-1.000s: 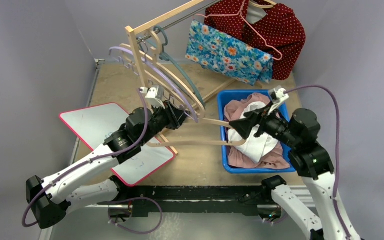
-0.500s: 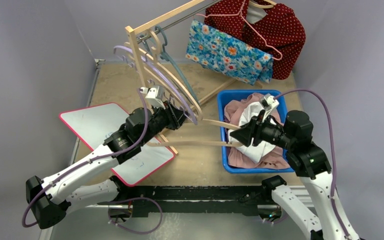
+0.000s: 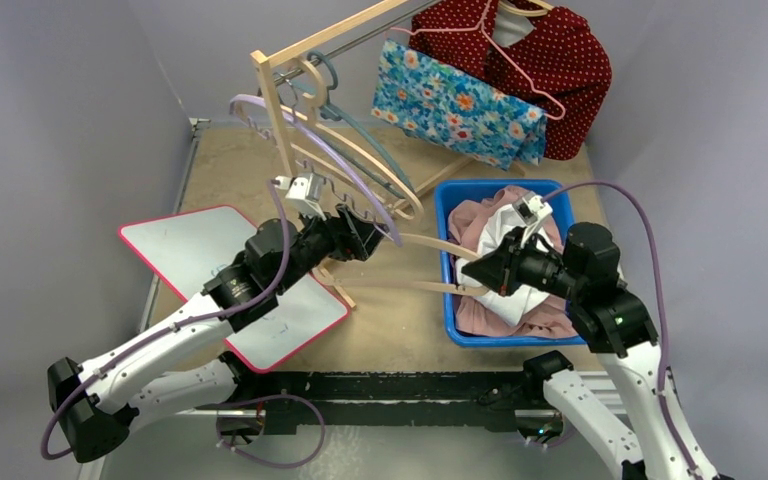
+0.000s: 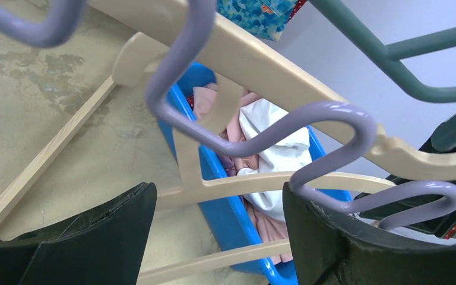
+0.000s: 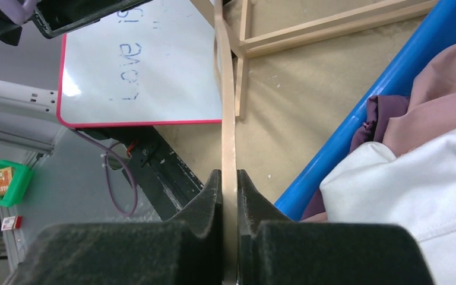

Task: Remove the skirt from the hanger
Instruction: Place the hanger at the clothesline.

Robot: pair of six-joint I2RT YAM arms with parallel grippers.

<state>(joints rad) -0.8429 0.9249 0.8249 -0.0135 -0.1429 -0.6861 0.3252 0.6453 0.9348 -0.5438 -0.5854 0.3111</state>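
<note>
With your right gripper pinching the hanger at lower centre and your left gripper spread, draw the hanger level.

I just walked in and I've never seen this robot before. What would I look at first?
Probably the pale wooden hanger stretched across the middle: the right gripper is shut on its bar, while the left gripper sits open among the other hangers. Next you'd spot the bright blue plastic bin of pink and white clothes on the right. Then comes the red polka-dot garment beside the blue flowered cloth hanging at the back.
</note>
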